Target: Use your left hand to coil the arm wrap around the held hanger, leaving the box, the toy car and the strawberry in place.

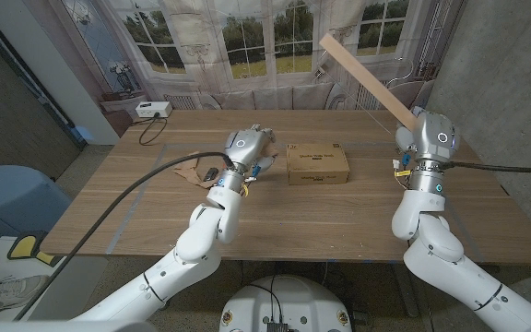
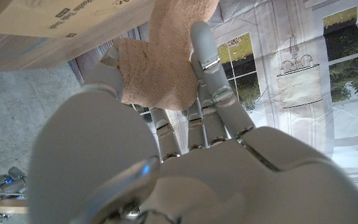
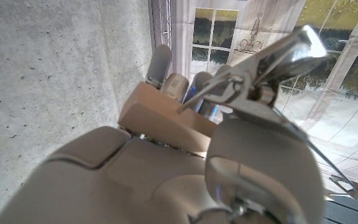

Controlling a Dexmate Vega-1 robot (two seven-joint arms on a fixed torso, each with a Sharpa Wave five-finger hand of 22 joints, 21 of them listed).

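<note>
**Wrap in my left hand, hanger in my right**

My left hand (image 2: pixel 185 162) grips the tan arm wrap (image 2: pixel 160 68) beside the box (image 1: pixel 318 163). My right hand (image 3: pixel 185 168) clasps the wooden hanger (image 1: pixel 369 81), raised at the table's (image 1: pixel 136 212) right side.

Glossy white arm shells, rounded joints. Blue ring lights at both wrists. Black cables trailing from each wrist. Left hand (image 2: pixel 191 162): pale grey, metal bands across fingers (image 2: pixel 205 53). Right hand (image 3: pixel 166 155): same grey.
</note>
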